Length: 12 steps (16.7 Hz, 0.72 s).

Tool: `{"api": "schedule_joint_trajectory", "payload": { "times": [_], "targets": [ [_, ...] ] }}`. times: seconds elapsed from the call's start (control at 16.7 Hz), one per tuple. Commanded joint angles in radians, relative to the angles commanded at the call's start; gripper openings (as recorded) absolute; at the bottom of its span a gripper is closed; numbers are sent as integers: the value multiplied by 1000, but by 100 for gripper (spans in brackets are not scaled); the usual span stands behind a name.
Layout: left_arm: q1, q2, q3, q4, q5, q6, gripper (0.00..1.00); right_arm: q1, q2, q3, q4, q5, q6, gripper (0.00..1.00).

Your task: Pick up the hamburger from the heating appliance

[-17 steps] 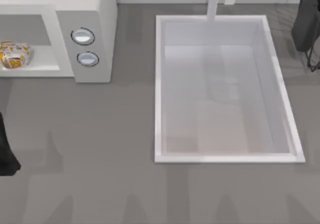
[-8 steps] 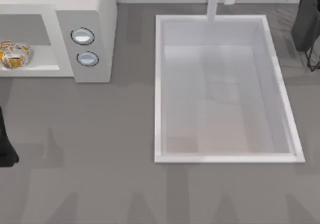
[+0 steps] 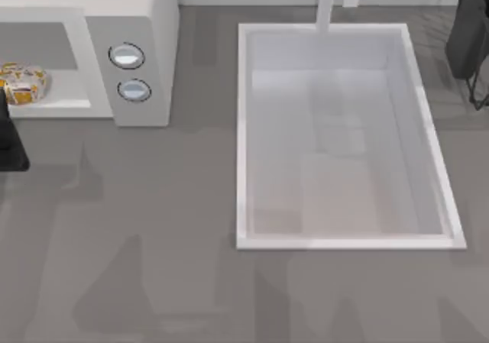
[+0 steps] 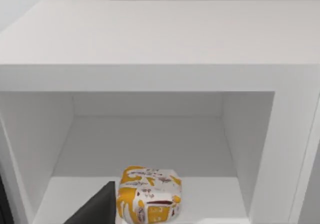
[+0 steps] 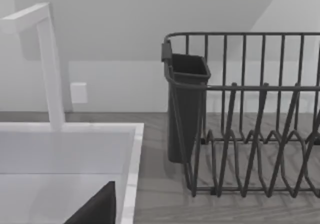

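Now, here is what you have in front of you:
Hamburger: you see the hamburger [image 3: 23, 83] lying on the floor of the cavity of the heating appliance [image 3: 145, 22], near the front lip; in the left wrist view it [image 4: 148, 194] sits just past the dark finger tip, slightly to one side of it
Left gripper: your left gripper [image 3: 9, 140] hangs at the table's left edge, just in front of the cavity opening and apart from the hamburger; whether its fingers are open or closed you cannot tell
Heating appliance: its two knobs [image 3: 127, 56] stack on the panel beside the cavity
Right arm: it is parked at the far right, by the sink [image 3: 244, 129] and the dish rack [image 5: 250, 114]; its fingers you cannot judge either
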Motion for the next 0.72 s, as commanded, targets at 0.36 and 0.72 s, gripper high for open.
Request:
{"api": "schedule_joint_trajectory", "payload": {
  "times": [0.36, 0.72],
  "targets": [
    [31, 619, 225, 305, 40, 16, 100, 0, 0, 0, 0, 0, 0, 100],
    [61, 1198, 435, 590, 78, 31, 100, 0, 0, 0, 0, 0, 0, 100]
  ]
}}
